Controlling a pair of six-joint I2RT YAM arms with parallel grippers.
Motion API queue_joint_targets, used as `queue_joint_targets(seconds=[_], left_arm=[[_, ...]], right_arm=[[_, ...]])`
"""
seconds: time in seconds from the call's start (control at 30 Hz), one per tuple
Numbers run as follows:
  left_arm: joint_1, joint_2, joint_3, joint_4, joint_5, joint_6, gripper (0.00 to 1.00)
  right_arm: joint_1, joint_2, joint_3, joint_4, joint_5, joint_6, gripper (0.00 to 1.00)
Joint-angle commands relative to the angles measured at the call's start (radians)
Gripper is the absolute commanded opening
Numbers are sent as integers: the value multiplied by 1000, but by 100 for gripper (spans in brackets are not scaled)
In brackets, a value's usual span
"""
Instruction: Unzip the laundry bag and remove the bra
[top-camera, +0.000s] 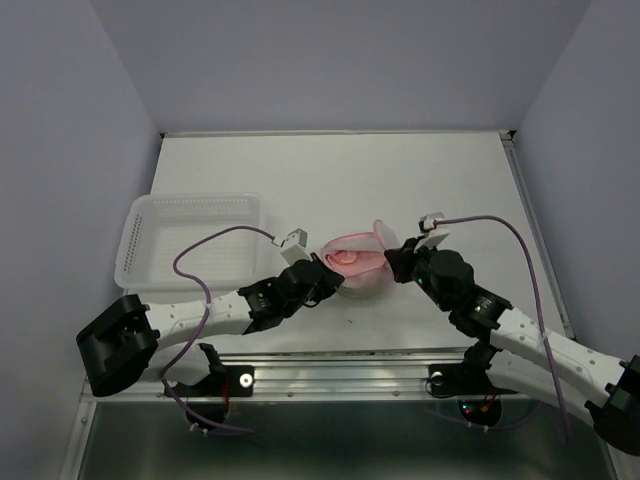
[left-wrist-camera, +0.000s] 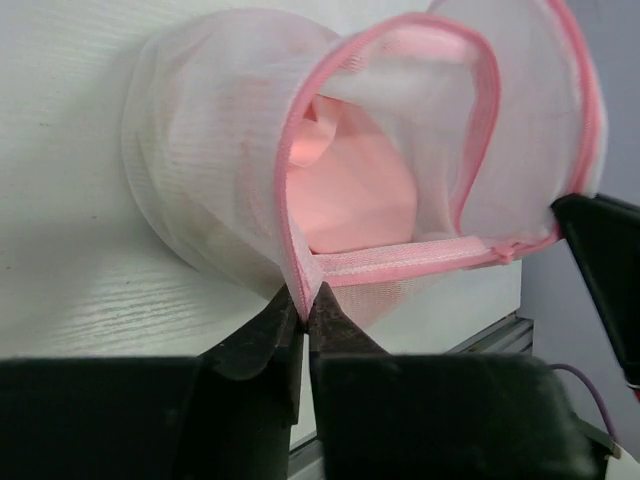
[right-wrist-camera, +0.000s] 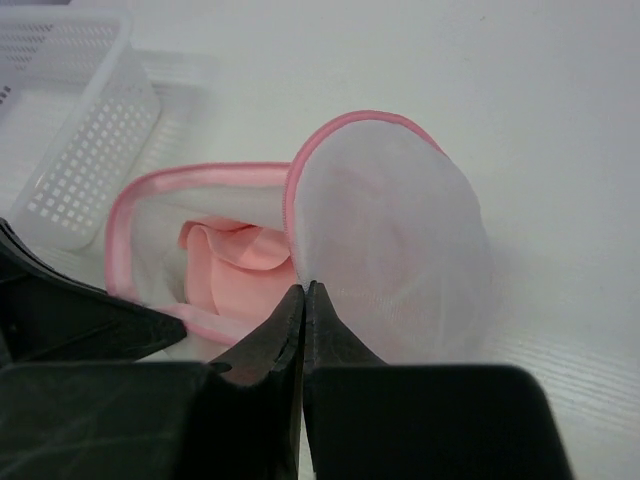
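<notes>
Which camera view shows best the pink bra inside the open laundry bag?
The left wrist view: it looks straight into the open laundry bag, and the bra shows large inside. The right wrist view shows only some of its folds. The top view shows just a small pink patch.

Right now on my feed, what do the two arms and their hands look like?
The left arm and right arm are white links with black joints and bulky black bases. A purple left cable and right cable loop along them. Each wrist carries a small white-grey camera. The left hand and right hand have matte black fingers tapering to thin tips.
</notes>
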Motion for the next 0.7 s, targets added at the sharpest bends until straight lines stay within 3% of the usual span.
queue_joint_targets(seconds=[0.0,0.03,0.07,0.13,0.17,0.23,0.47,0.67], left_arm=[[-5,-46,8,-35,-31,11,18],[-5,-50,14,-53,-30,18,25],[-3,-64,34,-71,-34,40,42],[-3,-87,61,-146,-52,64,62],[0,-116,87,-172,-75,102,79],[14,-148,115,-255,-91,144,90],[169,-219,283,-377,9,486,95],[230,-51,467,-438,177,804,95]], right_arm=[[-3,-117,-151,291,83,101,1],[-3,-134,-179,329,73,101,1],[-3,-155,-214,342,51,81,1],[-3,-169,-228,354,31,55,1],[-3,-175,-230,352,22,25,1],[-3,-180,-227,352,-16,-9,1],[-3,-154,-183,325,-133,-98,1],[-3,-110,-144,322,-219,-128,1]])
